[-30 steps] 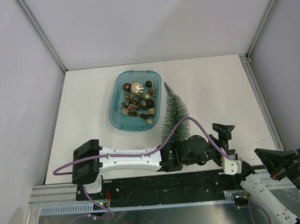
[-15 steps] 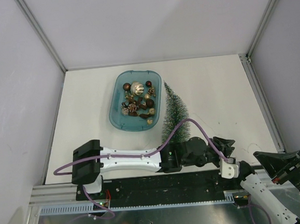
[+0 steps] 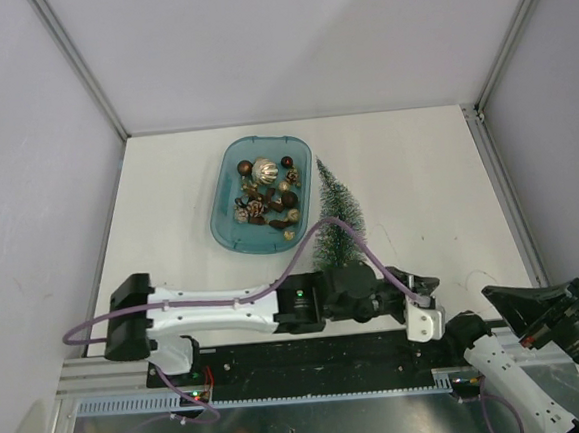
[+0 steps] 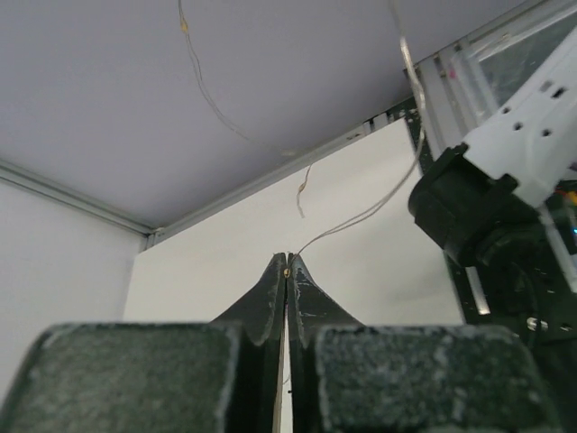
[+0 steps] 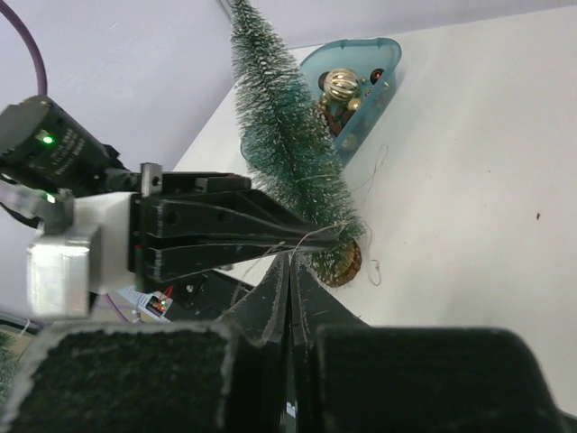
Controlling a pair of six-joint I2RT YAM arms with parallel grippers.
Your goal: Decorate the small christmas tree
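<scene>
You have the teal tray (image 3: 216, 210) of gold and brown ornaments (image 3: 266, 193) toward the left of the white table (image 3: 416, 166). Just beside the tray's right rim, the small christmas tree (image 3: 335, 213) stands on its round base. Right of the tree's base, your left gripper (image 4: 286, 271) is clenched on a thin wire (image 4: 361, 218), pinched at its very tips. Farther right, your right gripper (image 5: 288, 271) is pressed closed, its tips close to the left fingers, but you cannot tell whether the wire is caught between them.

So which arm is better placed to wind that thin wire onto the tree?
Probably left: the left tool is shut on the wire, near the small christmas tree; the right tool sits farther off.
</scene>
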